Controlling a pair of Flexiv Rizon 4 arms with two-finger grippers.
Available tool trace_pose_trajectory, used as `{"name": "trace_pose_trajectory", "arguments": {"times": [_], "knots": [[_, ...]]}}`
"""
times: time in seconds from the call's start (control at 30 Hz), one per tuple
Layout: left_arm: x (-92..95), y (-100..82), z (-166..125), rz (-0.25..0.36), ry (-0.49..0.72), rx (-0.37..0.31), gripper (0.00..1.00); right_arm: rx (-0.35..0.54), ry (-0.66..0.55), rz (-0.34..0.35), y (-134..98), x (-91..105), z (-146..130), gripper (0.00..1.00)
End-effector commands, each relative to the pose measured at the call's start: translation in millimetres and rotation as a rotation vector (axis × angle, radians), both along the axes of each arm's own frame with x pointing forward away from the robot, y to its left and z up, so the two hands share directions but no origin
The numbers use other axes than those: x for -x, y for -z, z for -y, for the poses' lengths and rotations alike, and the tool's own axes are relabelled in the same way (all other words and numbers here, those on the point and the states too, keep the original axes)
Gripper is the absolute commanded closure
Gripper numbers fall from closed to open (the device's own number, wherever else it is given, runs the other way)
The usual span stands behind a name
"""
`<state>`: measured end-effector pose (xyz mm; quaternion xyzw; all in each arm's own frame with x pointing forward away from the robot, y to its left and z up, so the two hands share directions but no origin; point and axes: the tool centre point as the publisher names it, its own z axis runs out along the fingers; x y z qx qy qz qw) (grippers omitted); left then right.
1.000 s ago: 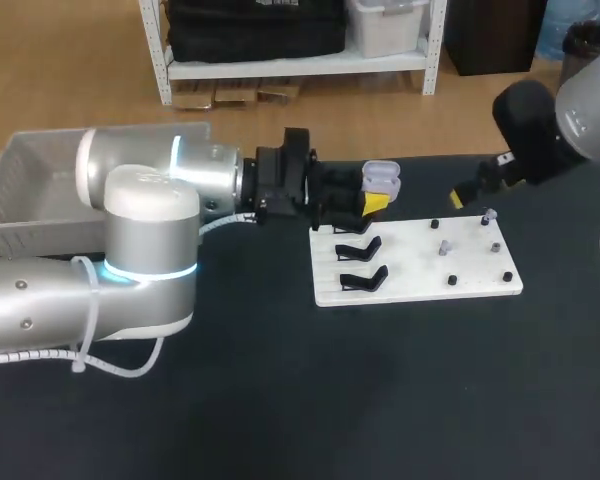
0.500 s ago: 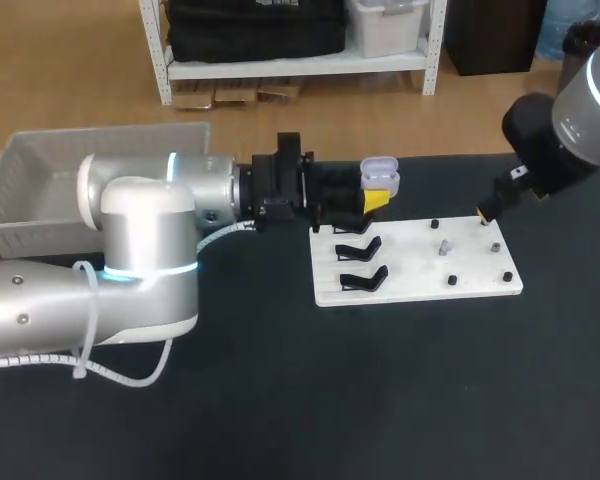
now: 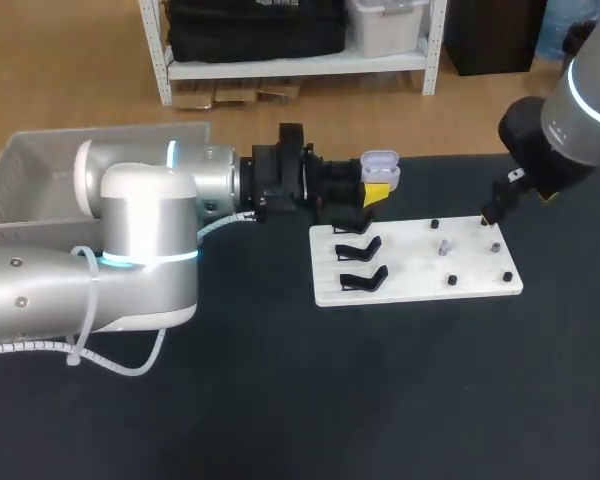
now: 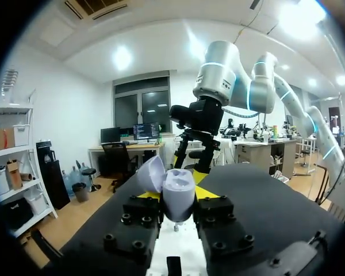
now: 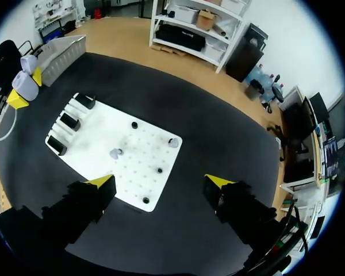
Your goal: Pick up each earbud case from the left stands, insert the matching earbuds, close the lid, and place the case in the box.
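White board with black stands sits near left jaws gripping open case; right jaws wide.

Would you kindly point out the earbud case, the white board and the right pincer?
earbud case [image 4: 178,198]: left wrist view, on its lower shell.
white board [image 3: 410,265]: head view, bare middle surface.
right pincer [image 5: 160,181]: right wrist view, midway between its yellow tips.

I could read no text, number, label or sign in any of the views. The earbud case showed no print that I could make out, and neither did the white board.
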<state>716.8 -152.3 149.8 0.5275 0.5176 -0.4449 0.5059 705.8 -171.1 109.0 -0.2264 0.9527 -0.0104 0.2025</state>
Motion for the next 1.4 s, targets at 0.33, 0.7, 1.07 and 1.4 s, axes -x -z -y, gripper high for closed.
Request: {"name": "trace_pose_trajectory", "arguments": {"times": [0.33, 0.7, 1.07, 1.4], "knots": [[-6.1, 6.4, 1.1, -0.007, -0.010, -0.009, 1.00, 0.076, -0.006, -0.012, 22.3, -10.0, 0.8, 0.00], [-6.1, 6.4, 1.1, -0.007, -0.010, -0.009, 1.00, 0.168, 0.035, -0.077, 46.9, -47.5, 12.6, 0.00], [-6.1, 6.4, 1.1, -0.007, -0.010, -0.009, 1.00, 0.196, 0.001, -0.152, 58.8, -67.1, 6.6, 0.21], [-6.1, 6.4, 1.1, -0.007, -0.010, -0.009, 1.00, 0.197, 0.027, -0.185, 64.7, -66.6, 6.2, 0.51]]}}
